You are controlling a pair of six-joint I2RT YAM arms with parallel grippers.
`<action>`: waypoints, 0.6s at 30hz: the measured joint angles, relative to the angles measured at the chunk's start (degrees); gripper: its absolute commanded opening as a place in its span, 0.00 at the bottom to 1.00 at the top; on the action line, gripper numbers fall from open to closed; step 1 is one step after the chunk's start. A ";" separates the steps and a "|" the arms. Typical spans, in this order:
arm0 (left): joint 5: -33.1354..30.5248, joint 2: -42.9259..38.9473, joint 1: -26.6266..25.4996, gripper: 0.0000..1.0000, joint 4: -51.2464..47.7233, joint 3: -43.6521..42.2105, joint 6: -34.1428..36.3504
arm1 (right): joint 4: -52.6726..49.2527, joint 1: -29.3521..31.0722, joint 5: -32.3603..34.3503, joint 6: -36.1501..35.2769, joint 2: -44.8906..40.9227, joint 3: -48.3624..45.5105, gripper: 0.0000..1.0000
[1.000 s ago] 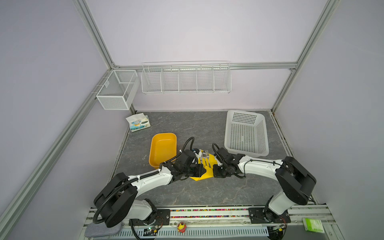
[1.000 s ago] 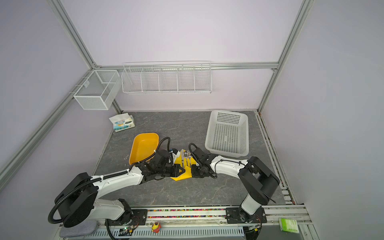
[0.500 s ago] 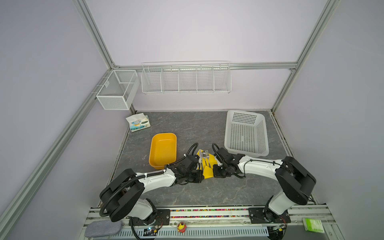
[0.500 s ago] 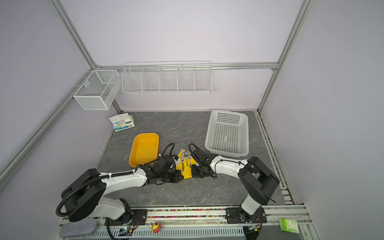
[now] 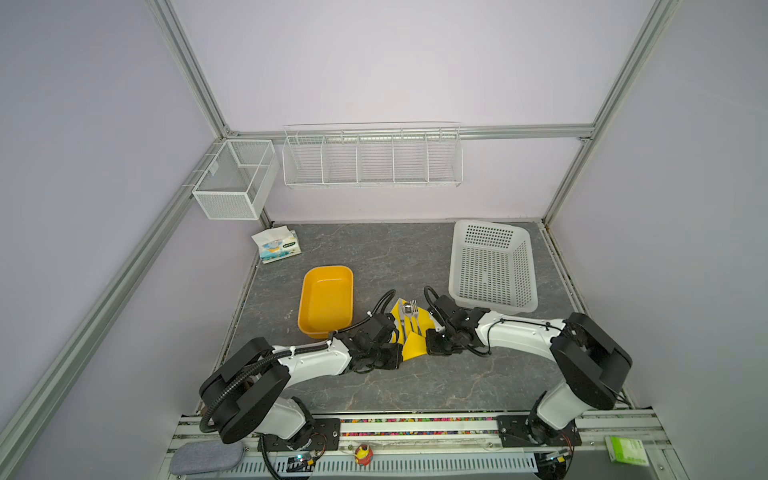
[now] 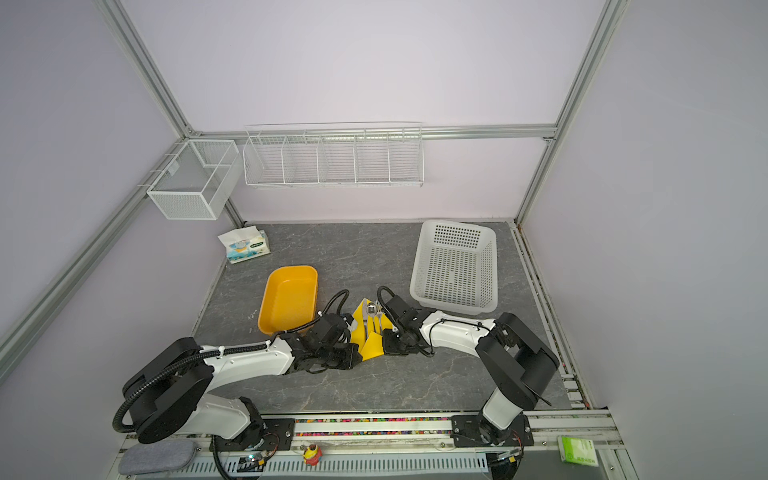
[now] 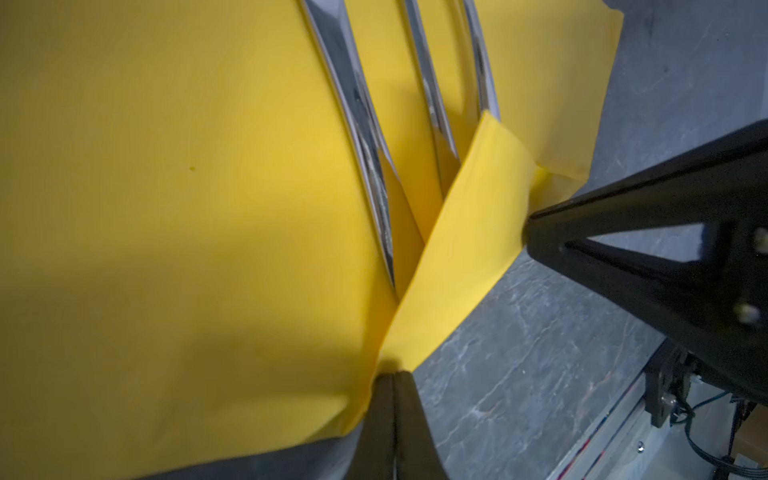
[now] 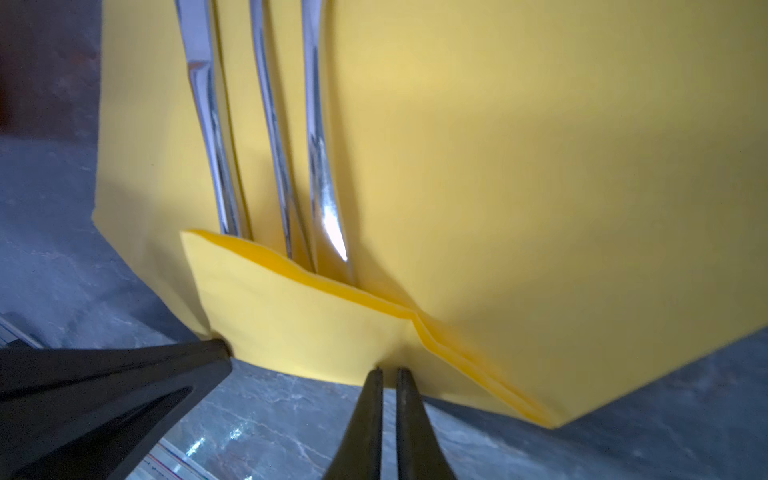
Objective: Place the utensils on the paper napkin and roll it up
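Left gripper (image 7: pixel 392 376) and right gripper (image 8: pixel 387 370) jaws are both pinching the turned-up flap of the thin bright yellow paper napkin (image 7: pixel 187 208), lying on the grey marbled desk (image 5: pixel 415 257), flap covering handle ends of the slim silver metal utensils (image 8: pixel 274 145).

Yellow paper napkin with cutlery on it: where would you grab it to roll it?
Pinch the folded-over flap of the thin yellow paper napkin from the robot-side edge: it stands raised over the silver metal utensil handles, the rest lies flat.
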 measured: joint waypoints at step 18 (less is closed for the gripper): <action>-3.10 -4.87 0.00 0.01 -3.39 -2.86 -1.77 | -0.13 0.02 0.00 0.00 0.04 0.11 0.12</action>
